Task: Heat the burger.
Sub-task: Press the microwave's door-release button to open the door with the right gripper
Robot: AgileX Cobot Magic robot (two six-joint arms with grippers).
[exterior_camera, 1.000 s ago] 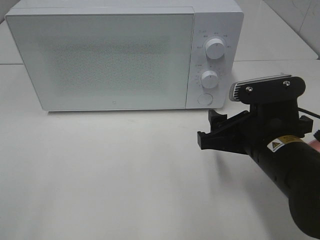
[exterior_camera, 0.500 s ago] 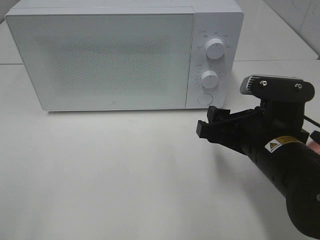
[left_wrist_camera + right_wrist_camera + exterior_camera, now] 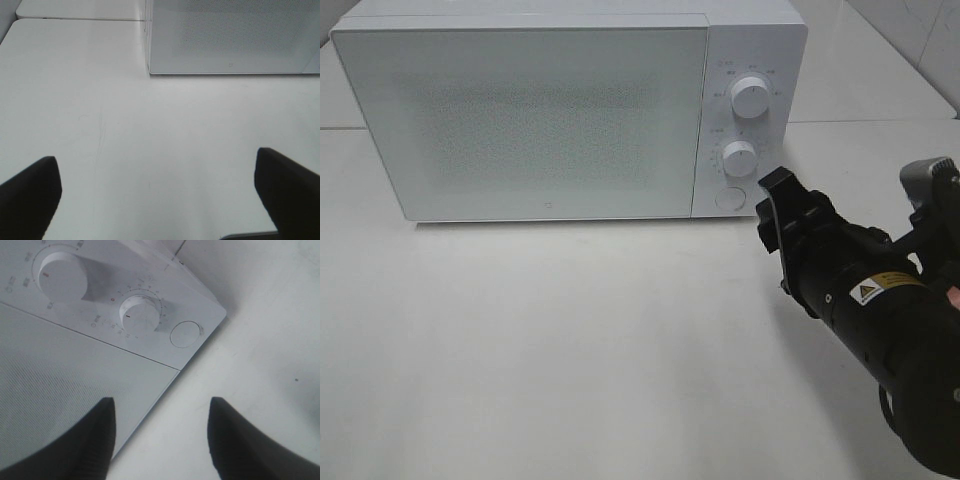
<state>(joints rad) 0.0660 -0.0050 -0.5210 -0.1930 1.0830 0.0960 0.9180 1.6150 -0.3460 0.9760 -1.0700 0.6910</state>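
Note:
The burger is out of view in every frame. The white microwave (image 3: 540, 110) stands at the back of the table with its door shut. My right gripper (image 3: 773, 196) is rolled on its side just right of the control panel, close to the round button (image 3: 729, 198). In the right wrist view the right gripper (image 3: 160, 440) is open with nothing between its fingers, and it faces the button (image 3: 184, 334) and the lower knob (image 3: 141, 315). My left gripper (image 3: 157, 200) stands wide open and empty over bare table, short of the microwave's front left corner (image 3: 150, 70).
Two white knobs, the upper knob (image 3: 750, 97) and the lower knob (image 3: 739, 158), sit on the panel. The white table (image 3: 570, 340) stretches out in front of the microwave. A sliver of something pink (image 3: 954, 296) shows at the right edge behind my right arm.
My right arm has rolled its wrist and swung toward the microwave's control panel, with its fingers drawn somewhat closer together. The microwave door stays shut.

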